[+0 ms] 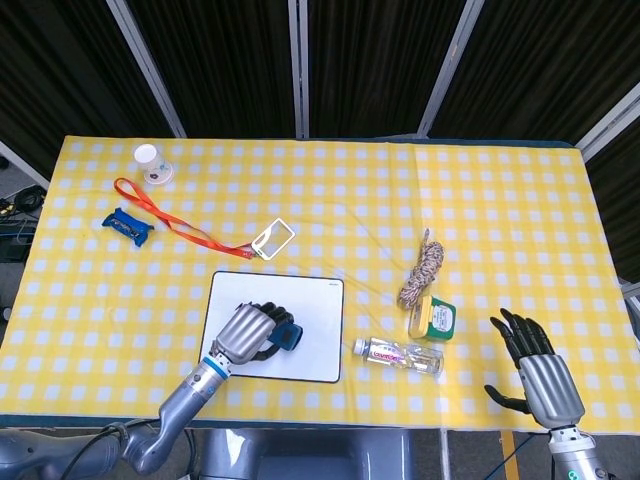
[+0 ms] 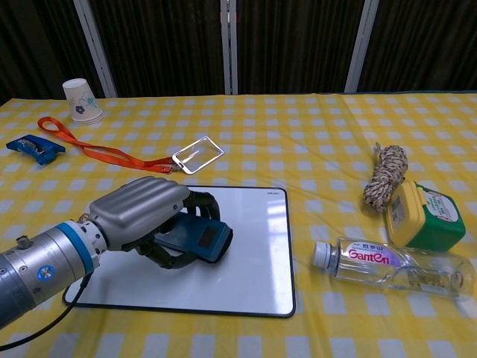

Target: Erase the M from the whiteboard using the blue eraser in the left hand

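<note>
The whiteboard (image 1: 310, 300) (image 2: 257, 246) lies flat near the table's front edge; its visible surface is plain white, with no letter showing. My left hand (image 1: 243, 337) (image 2: 141, 211) grips the blue eraser (image 1: 288, 335) (image 2: 198, 239) and holds it against the board's lower middle. My right hand (image 1: 537, 368) hovers open at the front right corner, fingers spread, well away from the board; the chest view does not show it.
A water bottle (image 1: 399, 355) (image 2: 395, 267) lies right of the board, with a green-and-yellow tape measure (image 1: 432, 318) (image 2: 423, 215) and a rope bundle (image 1: 423, 269) (image 2: 385, 176) behind it. An orange lanyard with a badge holder (image 1: 271, 238) (image 2: 197, 155), a blue wrapper (image 1: 127, 224) and a paper cup (image 1: 150, 162) lie far left.
</note>
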Motion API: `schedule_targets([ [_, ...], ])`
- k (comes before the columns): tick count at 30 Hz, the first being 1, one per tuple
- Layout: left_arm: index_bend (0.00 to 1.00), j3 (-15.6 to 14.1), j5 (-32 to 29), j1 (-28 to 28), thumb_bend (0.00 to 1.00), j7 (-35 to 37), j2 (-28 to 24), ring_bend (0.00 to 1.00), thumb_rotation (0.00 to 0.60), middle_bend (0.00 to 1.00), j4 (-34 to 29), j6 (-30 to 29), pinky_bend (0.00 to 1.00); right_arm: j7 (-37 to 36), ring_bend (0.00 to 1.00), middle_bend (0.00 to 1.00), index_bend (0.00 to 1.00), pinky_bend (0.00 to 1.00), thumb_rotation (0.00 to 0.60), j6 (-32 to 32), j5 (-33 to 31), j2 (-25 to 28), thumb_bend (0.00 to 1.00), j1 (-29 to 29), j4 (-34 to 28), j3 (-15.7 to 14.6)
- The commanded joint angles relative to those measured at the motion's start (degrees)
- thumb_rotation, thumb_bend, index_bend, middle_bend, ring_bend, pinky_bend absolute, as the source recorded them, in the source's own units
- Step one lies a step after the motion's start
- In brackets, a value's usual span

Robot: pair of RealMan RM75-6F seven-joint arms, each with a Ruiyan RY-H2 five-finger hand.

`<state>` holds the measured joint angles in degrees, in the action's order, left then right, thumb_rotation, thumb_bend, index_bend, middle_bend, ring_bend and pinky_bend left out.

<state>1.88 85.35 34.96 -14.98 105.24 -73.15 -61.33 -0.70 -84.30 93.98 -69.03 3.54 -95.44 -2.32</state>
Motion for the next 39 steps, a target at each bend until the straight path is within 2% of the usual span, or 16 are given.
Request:
schedule_targets([
  [1, 0.77, 0.28, -0.28, 0.07, 0.57, -0.36, -0.11, 0.56, 0.600, 0.60, 0.39, 0.05, 0.53, 0.03, 0.00, 0.00, 0.00, 0.00, 0.600, 0.01, 0.03, -0.01, 0.06, 0.00, -0.01, -0.03],
  [19, 0.77, 3.10, -3.97, 0.49, 0.57, 3.12, -1.25, 0.56, 0.600, 0.60, 8.33, 1.70, 0.53, 0.31, 0.00, 0.00, 0.00, 0.00, 0.600, 0.48, -0.33, -0.32, 0.06, 0.12, 0.23, 0.00],
  [26, 0.77, 3.36, -3.67, 1.20, 0.57, 4.66, -0.63, 0.56, 0.600, 0.60, 8.79, 1.91, 0.53, -0.21, 0.00, 0.00, 0.00, 0.00, 0.600, 0.33, -0.45, -0.12, 0.06, 0.14, 0.16, 0.16],
  [39, 0.77, 3.60, -2.24, 3.20, 0.57, 4.85, 3.68, 0.56, 0.600, 0.60, 7.88, 1.73, 0.53, -1.29, 0.00, 0.00, 0.00, 0.00, 0.600, 0.13, -0.55, 0.08, 0.06, 0.14, 0.22, 0.31],
])
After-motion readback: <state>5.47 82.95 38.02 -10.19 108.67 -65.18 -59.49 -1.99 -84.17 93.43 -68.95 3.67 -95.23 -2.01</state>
